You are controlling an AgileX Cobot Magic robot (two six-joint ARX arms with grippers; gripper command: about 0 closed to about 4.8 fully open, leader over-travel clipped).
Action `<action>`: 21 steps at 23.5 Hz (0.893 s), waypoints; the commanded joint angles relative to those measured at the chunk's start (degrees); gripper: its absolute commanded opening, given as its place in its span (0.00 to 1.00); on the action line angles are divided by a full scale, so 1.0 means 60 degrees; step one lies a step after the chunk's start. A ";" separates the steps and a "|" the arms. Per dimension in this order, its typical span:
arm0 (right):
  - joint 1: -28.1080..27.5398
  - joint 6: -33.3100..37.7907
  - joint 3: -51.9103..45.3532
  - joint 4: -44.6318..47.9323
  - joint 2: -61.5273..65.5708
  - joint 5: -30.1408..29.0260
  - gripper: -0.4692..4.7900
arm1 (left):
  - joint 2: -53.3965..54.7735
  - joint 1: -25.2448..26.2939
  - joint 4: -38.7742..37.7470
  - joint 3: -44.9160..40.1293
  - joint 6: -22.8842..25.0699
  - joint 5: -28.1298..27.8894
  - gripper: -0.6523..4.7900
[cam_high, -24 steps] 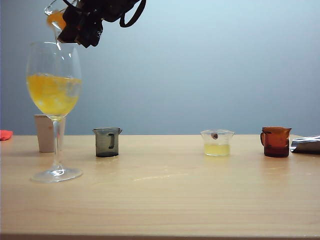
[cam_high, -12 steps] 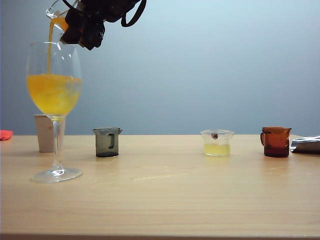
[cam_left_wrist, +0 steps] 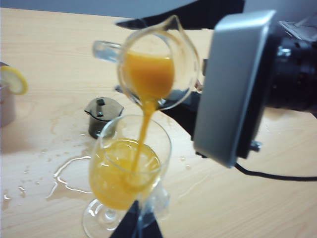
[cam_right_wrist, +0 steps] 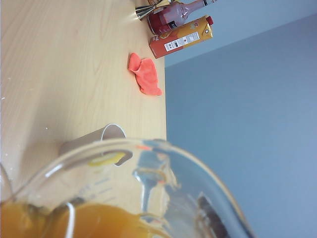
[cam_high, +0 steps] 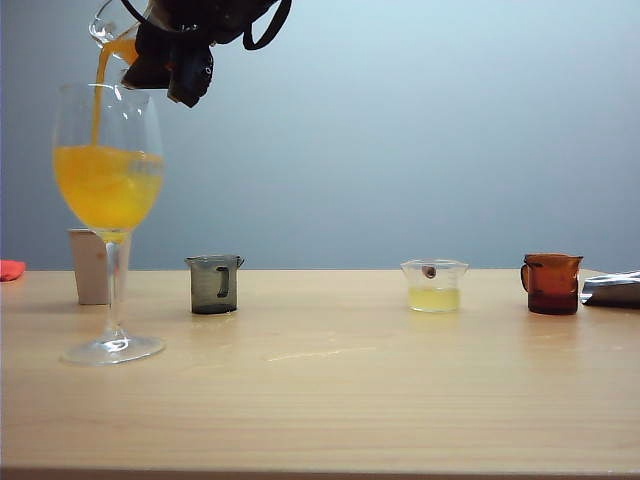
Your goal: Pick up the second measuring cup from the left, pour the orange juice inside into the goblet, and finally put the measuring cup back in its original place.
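Nearest on the pale wooden bench (cam_high: 330, 400) stands one goblet (cam_high: 108, 180), its bowl about half full of orange juice (cam_high: 105, 190), with a puddle of spilled liquid (cam_left_wrist: 64, 176) beside its foot. High above the rim, at about 12 o'clock from the bowl, the second measuring cup (cam_high: 112, 22) is tipped lip-down, a thin orange stream falling from it into the glass. The right tool (cam_high: 150, 50) has its jaws clamped on that cup; its arm reaches in from the top of the exterior view across to the left side, wrist rolled over. Of the left tool (cam_left_wrist: 138, 225) only dark tips show below the goblet in its own wrist view, and they are shut together. Further back, three small cups stand in a row: one smoky grey cup (cam_high: 214, 284), one clear cup of pale yellow liquid (cam_high: 434, 285) and one amber cup (cam_high: 551, 283). Behind the goblet are one beige tumbler (cam_high: 90, 265) with a lemon slice (cam_left_wrist: 12, 79) on its rim and one red cloth (cam_high: 10, 269).
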 commanded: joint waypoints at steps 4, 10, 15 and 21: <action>0.0098 -0.0350 0.0076 0.0310 -0.0084 0.0124 0.08 | -0.0015 -0.0007 -0.0011 0.0018 0.0033 0.0175 0.11; 0.0109 -0.0557 0.0076 0.0306 -0.0084 0.0237 0.08 | -0.0018 -0.0007 -0.0011 0.0018 0.0062 0.0331 0.11; 0.0109 -0.1078 0.0076 0.0386 -0.0084 0.0237 0.08 | -0.0018 -0.0007 -0.0015 0.0018 0.0058 0.0328 0.11; 0.0109 -0.1453 0.0076 0.0448 -0.0084 0.0233 0.08 | -0.0018 -0.0007 -0.0033 0.0018 0.0058 0.0302 0.11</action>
